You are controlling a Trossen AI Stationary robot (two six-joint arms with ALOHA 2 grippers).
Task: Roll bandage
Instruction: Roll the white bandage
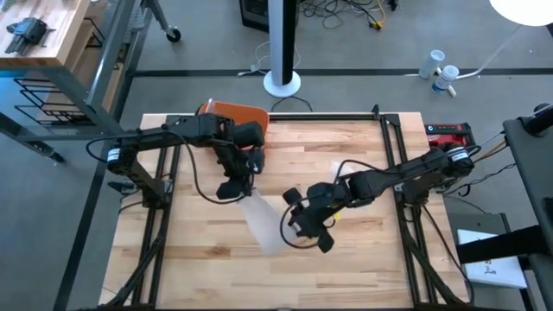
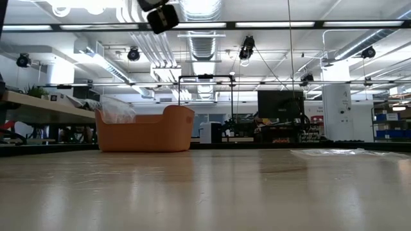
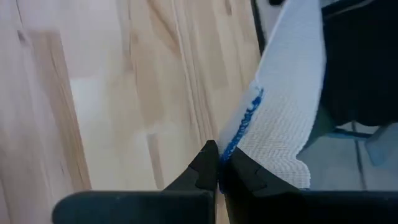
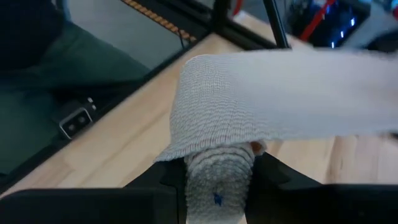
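Both grippers hold one white bandage stretched in the air above the middle of the wooden table (image 1: pixel 363 250).

From the left: the left gripper (image 1: pixel 232 188) sits left of the table's centre, near the orange bin (image 1: pixel 235 115) at the far edge; in its wrist view its fingertips (image 3: pixel 208 165) are pressed together on the blue-stitched edge of the bandage (image 3: pixel 283 106), pinching the loose end. From there the strip (image 1: pixel 262 220) runs down and to the right across the table to the right gripper (image 1: pixel 304 226), just right of centre. In the right wrist view its fingers (image 4: pixel 283 177) stand only as far apart as the rolled part of the bandage (image 4: pixel 219 174), clamped on it from both sides, with the free band passing over the top of the roll.
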